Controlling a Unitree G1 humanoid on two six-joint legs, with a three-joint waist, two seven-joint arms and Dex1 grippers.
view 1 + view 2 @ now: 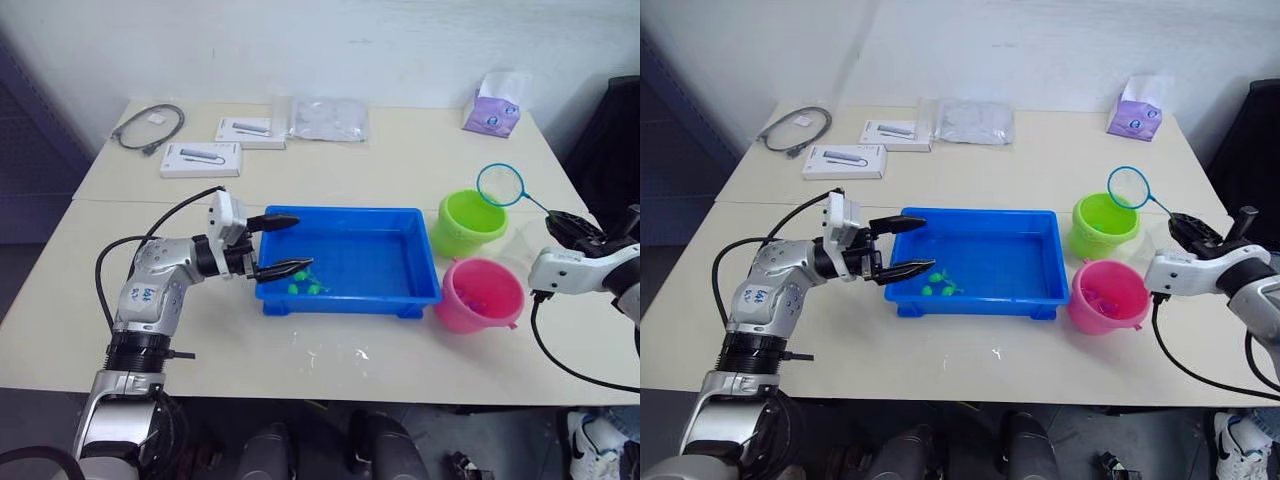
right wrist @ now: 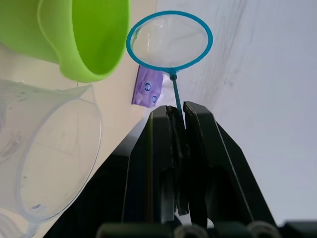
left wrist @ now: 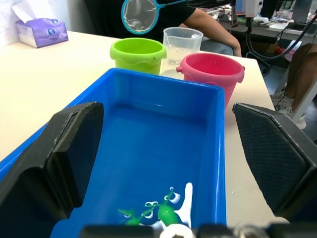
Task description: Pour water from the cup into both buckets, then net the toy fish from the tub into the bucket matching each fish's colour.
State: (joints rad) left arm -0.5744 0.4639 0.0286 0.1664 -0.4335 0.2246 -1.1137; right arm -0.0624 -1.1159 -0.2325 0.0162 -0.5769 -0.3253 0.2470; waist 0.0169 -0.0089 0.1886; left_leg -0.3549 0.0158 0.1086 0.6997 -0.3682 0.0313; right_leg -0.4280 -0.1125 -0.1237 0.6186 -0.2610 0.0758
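Two black fingers of the right pincer are clamped on the thin stick of the small blue-rimmed hoop net. It looks light, whippy and likely to twist, raised above the lime green plastic bucket. The left pincer gapes over the bright blue rectangular tub, near its green toy fish.

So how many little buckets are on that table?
2. The lime green bucket stands just past the blue tub's far right corner; the pink bucket sits beside it, nearer the robot. The net hangs above the green one.
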